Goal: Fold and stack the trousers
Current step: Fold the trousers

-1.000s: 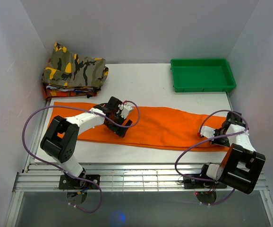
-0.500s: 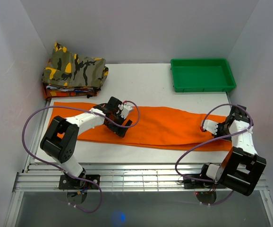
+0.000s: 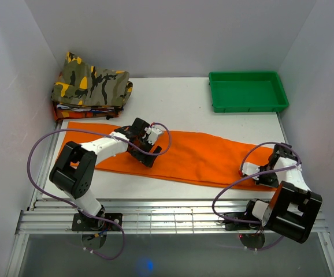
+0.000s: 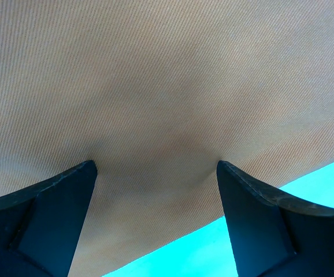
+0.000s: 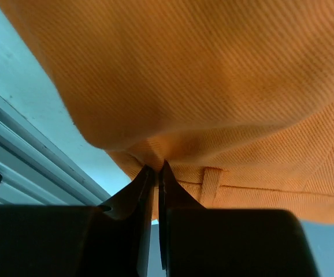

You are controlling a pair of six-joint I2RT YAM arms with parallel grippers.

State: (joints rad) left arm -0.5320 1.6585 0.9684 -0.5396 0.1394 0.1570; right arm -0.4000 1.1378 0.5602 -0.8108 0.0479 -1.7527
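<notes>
Trousers (image 3: 201, 154) lie flat, stretched lengthwise between my two pincers. My right pincer (image 5: 156, 171) is pressed together, pinching bunched cloth edge at one end. Belt loop (image 5: 210, 184) just beside tips, cloth rising ahead, table (image 5: 40, 115) bare to its left. My left pincer (image 4: 155, 168) is spread wide, tips down on cloth, cloth edge just behind tips. Camouflage garment (image 3: 92, 86) beyond left pincer, green tray (image 3: 248, 107) beyond right.

Orange trousers (image 3: 201, 156) spread flat across mid-table (image 3: 173, 98), left gripper (image 3: 145, 156) and its arm low over them left of centre, right gripper (image 3: 264, 176) pinching their right end, camouflage pile (image 3: 92, 86) filling the back-left corner, green tray (image 3: 248, 91) back right, bare tabletop between those two.
</notes>
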